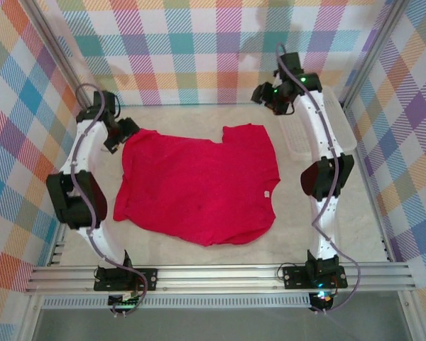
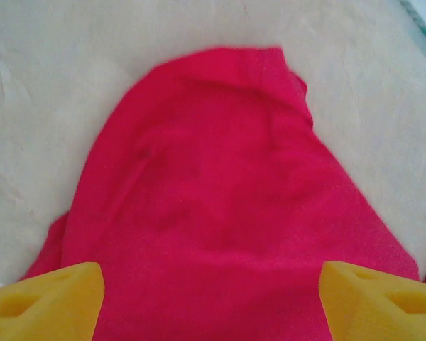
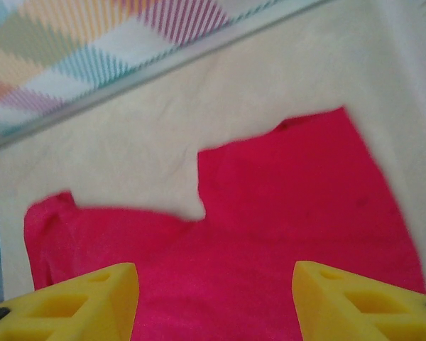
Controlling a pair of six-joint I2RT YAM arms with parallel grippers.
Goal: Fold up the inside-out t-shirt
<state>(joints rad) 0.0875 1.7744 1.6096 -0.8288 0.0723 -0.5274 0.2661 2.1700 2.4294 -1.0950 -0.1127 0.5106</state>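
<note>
The inside-out t-shirt (image 1: 199,185) is bright red and lies spread flat in the middle of the pale table, with a small light label (image 1: 267,193) near its right edge. My left gripper (image 1: 123,133) hovers at the shirt's far left corner. In the left wrist view the shirt (image 2: 220,199) spreads under the left gripper (image 2: 211,302), whose yellow fingers (image 2: 46,302) stand wide apart and hold nothing. My right gripper (image 1: 268,96) is at the back right, beyond the shirt's far edge. In the right wrist view the right gripper (image 3: 214,302) is open above the shirt (image 3: 284,213).
A translucent white bin (image 1: 309,138) sits along the right side under the right arm. Plaid walls (image 1: 199,50) close in the back and both sides. A metal rail (image 1: 213,273) with both arm bases runs across the near edge.
</note>
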